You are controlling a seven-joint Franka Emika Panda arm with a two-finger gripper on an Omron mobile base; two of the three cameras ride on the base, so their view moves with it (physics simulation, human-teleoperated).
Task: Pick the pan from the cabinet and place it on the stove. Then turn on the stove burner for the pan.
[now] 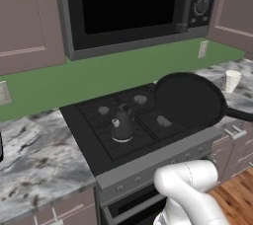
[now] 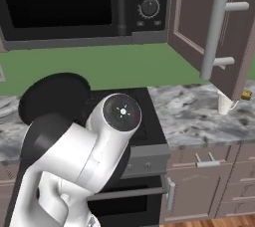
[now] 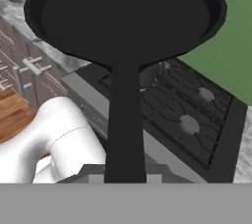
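The black pan (image 1: 190,98) hangs tilted over the right side of the stove (image 1: 106,142), its long handle (image 1: 241,115) pointing right and off the picture's edge. In the hand view the handle (image 3: 125,120) runs straight down into my gripper (image 3: 125,178), which is shut on its end, with the round pan (image 3: 123,14) above and the burners (image 3: 189,125) below it. From the right base view the pan (image 2: 55,94) peeks out behind my arm, over the stove (image 2: 147,121). The cabinet door (image 2: 219,32) stands open at the upper right.
A small dark kettle (image 1: 122,125) sits on the stove's front-left burner. A white mug (image 1: 232,81) stands on the marble counter (image 2: 199,116) right of the stove. The black microwave (image 1: 133,7) hangs above. Knobs line the grey front strip (image 1: 163,162).
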